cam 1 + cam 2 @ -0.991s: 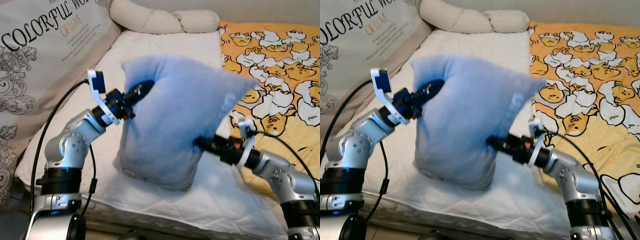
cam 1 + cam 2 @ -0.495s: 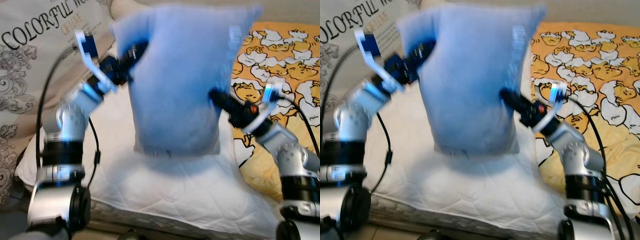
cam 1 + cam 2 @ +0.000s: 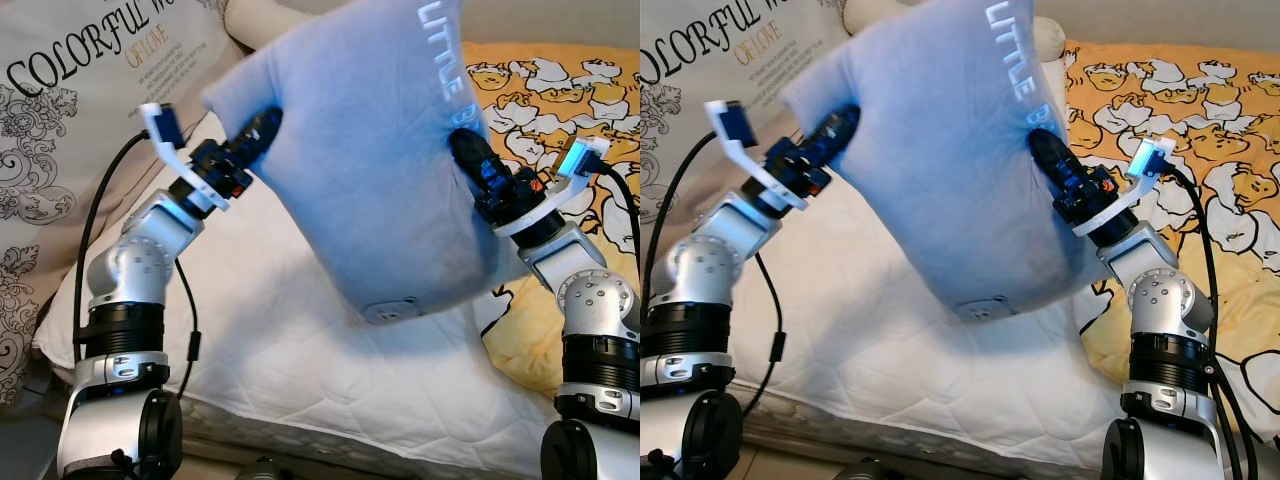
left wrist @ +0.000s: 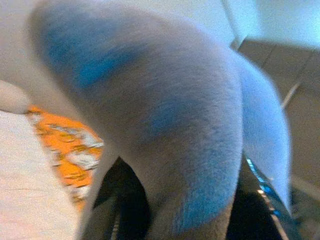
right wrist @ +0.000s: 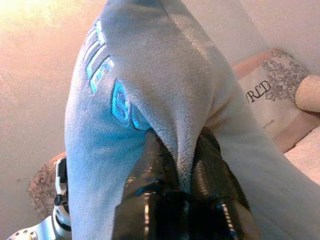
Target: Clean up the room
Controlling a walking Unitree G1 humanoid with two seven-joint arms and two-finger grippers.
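A big pale blue cushion (image 3: pixel 370 170) with light lettering hangs tilted in the air above the white mattress (image 3: pixel 300 350). My left gripper (image 3: pixel 262 127) is shut on its left edge, and my right gripper (image 3: pixel 466 150) is shut on its right edge. In the left wrist view the blue cushion (image 4: pixel 165 115) bulges between the black fingers (image 4: pixel 125 200). In the right wrist view a fold of the blue cushion (image 5: pixel 150 90) is pinched between the two black fingers (image 5: pixel 150 160).
A large cream pillow (image 3: pixel 80 110) with printed words leans at the left. A knotted cream cushion (image 3: pixel 255 15) lies at the head of the bed. An orange blanket (image 3: pixel 580 110) with a cartoon pattern covers the right side. The mattress's front edge (image 3: pixel 330 440) runs below.
Both arms have lifted the cushion higher and tilted it, its top now leaning to the left. The right gripper has risen up the cushion's right side.
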